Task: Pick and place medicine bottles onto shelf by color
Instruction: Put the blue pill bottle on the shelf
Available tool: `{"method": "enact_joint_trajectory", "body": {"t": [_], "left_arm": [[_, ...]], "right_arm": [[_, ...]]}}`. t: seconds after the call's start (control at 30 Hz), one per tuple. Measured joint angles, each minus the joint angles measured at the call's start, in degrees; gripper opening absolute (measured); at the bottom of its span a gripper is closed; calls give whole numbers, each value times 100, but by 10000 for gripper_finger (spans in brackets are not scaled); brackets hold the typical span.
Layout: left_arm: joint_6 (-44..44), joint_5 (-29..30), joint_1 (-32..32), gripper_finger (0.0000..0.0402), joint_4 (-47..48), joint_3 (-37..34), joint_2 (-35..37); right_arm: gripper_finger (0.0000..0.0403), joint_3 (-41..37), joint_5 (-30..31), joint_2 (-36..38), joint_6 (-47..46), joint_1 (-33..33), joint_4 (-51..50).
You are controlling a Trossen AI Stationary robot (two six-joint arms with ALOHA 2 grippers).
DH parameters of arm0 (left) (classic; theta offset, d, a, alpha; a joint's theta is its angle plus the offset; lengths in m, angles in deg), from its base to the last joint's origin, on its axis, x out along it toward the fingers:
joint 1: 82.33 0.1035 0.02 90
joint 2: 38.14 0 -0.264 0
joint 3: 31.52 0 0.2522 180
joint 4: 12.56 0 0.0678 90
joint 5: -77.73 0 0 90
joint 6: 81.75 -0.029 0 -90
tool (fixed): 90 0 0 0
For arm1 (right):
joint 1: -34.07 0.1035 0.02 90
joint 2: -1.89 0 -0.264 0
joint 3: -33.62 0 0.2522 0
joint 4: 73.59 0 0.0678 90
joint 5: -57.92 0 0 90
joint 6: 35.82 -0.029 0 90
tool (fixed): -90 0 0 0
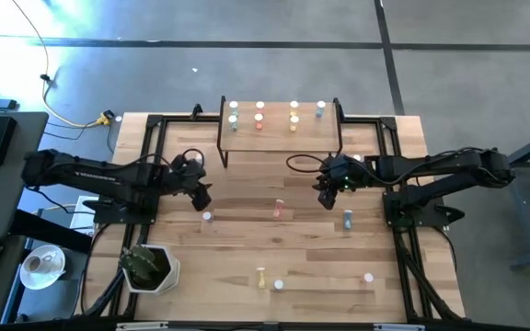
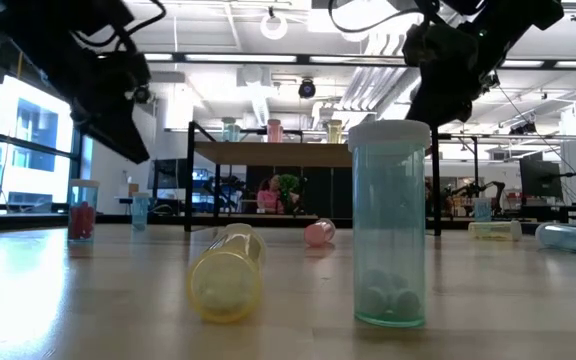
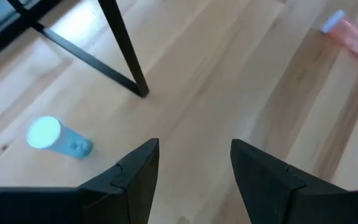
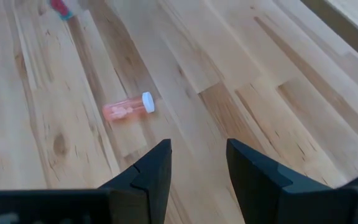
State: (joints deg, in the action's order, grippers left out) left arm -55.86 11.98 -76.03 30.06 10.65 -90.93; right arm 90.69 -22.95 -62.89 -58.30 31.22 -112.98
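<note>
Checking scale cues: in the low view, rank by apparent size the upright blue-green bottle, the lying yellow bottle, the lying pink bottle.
1. Upright blue-green bottle, nearest the camera.
2. Lying yellow bottle, also near.
3. Lying pink bottle, farther back, so distance shrinks it.

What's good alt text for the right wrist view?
The right hand, fingers open and empty, hangs over the wooden table. Ahead, a pink bottle with a white cap lies on its side on the boards.

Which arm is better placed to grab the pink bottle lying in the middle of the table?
Probably the right: the right gripper is open, empty and aimed at the pink white-capped bottle; the left gripper looks nearer the blue bottle.
</note>
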Motion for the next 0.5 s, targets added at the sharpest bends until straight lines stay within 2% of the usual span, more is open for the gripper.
{"method": "enact_joint_trajectory", "body": {"t": [0.13, 0.33, 0.5], "left_arm": [[-225, -439, -42, 188, 14, -199, 404], [-678, -1481, -40, 188, 280, -210, 968], [-655, -1737, -92, 188, 345, -210, 1134]], "right_arm": [[146, 0, -1, 0, 0, 0, 22], [146, 0, -4, 0, 0, 0, 26], [146, 0, -4, 0, 0, 0, 34]]}}
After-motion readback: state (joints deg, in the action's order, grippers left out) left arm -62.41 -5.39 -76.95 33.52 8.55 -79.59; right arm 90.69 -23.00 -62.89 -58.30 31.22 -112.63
